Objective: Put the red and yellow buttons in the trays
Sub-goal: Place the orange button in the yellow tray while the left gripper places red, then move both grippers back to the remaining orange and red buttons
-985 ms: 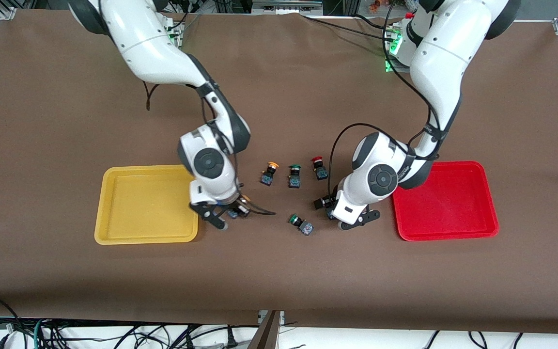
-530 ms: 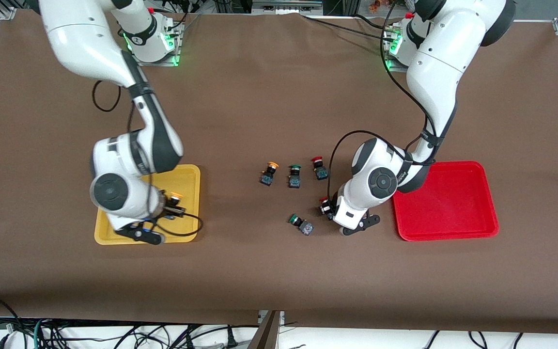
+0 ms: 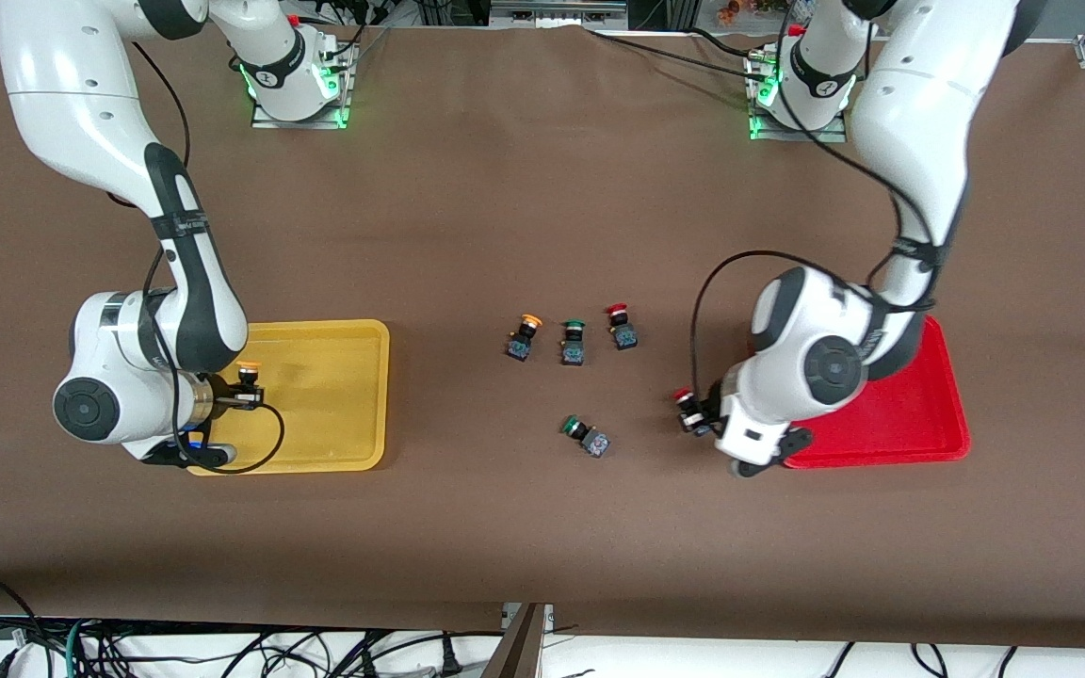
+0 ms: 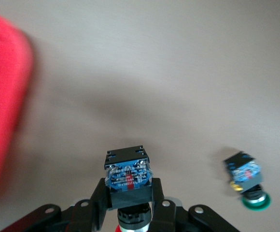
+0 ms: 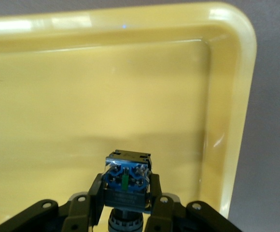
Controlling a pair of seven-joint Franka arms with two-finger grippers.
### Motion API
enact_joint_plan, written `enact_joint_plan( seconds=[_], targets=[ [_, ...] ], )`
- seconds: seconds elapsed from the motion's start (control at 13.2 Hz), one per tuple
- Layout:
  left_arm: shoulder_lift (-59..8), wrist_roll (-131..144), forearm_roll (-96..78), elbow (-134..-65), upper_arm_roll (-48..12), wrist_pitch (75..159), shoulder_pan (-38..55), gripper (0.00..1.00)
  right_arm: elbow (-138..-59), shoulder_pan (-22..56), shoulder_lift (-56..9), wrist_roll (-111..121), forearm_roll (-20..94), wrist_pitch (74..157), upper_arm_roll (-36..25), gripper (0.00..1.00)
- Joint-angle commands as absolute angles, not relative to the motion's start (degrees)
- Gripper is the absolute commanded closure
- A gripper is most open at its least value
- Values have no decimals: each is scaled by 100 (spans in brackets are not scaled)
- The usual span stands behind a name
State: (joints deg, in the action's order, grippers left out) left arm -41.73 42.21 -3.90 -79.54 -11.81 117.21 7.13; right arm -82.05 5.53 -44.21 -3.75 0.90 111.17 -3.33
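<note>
A: Both arms loaded. My right gripper [image 3: 222,400] hangs over the glossy yellow tray [image 3: 335,452], clamped on a yellow-capped button [image 5: 127,181].

B: And the left?

A: My left gripper [image 3: 707,419] is pinching a red-capped button [image 3: 688,407] over the matte brown table [image 3: 542,546]. The smooth red tray [image 3: 919,447], round-cornered, lies at three o'clock in the front view, just beside me.

B: Long axis?

A: Cap to dark blocky body, lying about level.

B: What's left?

A: One yellow button [image 3: 524,337] and one red button [image 3: 621,326] flank a green one [image 3: 572,342]; another green button [image 3: 585,435] lies at six o'clock of them.
</note>
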Motion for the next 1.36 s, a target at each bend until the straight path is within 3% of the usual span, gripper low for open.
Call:
enact_joint_plan(
  seconds=[0.0, 0.08, 0.15, 0.38, 0.45, 0.53, 0.68, 0.83, 1.06, 1.29],
  targets=[
    [-3911, 3799, -387, -8103, -1204, 11006, 73, 100, -8473, 598, -4298, -290, 176, 11329, -281, 65],
    [-3937, 3327, -256, -8156, -1213, 10952, -121, 100, -8447, 606, -4298, -325, 184, 11312, -281, 9],
    [-3981, 2809, 6, -8217, -1204, 10951, -193, 100, -8411, 606, -4263, -351, 193, 11259, -264, 0],
    [-4087, 2347, 1016, -8831, -1213, 11222, -299, 100, -8227, 755, -4000, -499, 385, 10917, -150, 0],
    [-4087, 2338, 1115, -8964, -1222, 11354, -273, 85, -8183, 886, -3990, -910, 622, 10890, -115, 0],
    [-4096, 2329, 1125, -8974, -1222, 11347, -220, 44, -8183, 1044, -3982, -1523, 815, 10890, -45, 0],
    [-4078, 2251, 1125, -8948, -1230, 11303, -176, 0, -8174, 1544, -3999, -2841, 853, 10985, 123, 0],
    [-3851, 2302, 1029, -8851, -1327, 11146, -185, 0, -8095, 2177, -4191, -4028, 844, 11361, 132, 0],
    [-3595, 3045, 512, -8824, -1967, 10864, -176, 0, -8095, 2854, -4429, -5367, 844, 12135, 132, 0],
    [-3857, 3778, 396, -8930, -2530, 10985, -45, 0, -8095, 3321, -4631, -5993, 844, 12664, 132, 0]
  ],
)
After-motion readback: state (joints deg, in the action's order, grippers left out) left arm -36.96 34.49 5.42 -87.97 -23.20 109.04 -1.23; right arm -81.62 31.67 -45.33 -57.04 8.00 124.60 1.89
